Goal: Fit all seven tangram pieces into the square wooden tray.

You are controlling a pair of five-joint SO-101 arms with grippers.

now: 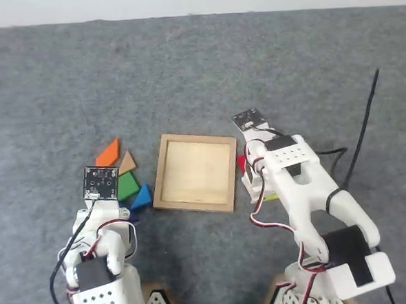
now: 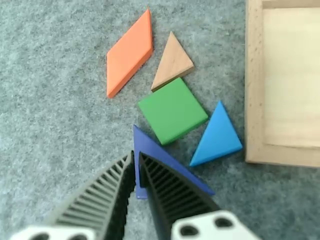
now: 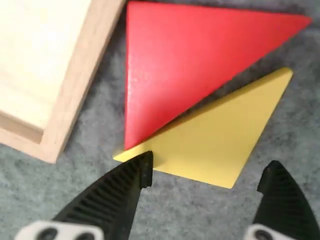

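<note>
High view: wooden tray [image 1: 192, 205] sits on grey felt [image 1: 184, 70], pale wall [image 1: 194, 1] beyond.

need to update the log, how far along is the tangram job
Done: nothing yet; the wooden tray is empty. In hand: the right claw is open over the yellow triangle, beside the red triangle; the left claw is shut over the dark blue triangle. Left: all seven pieces, including the orange parallelogram, tan triangle, green square and light blue triangle, lie outside the tray.
</note>
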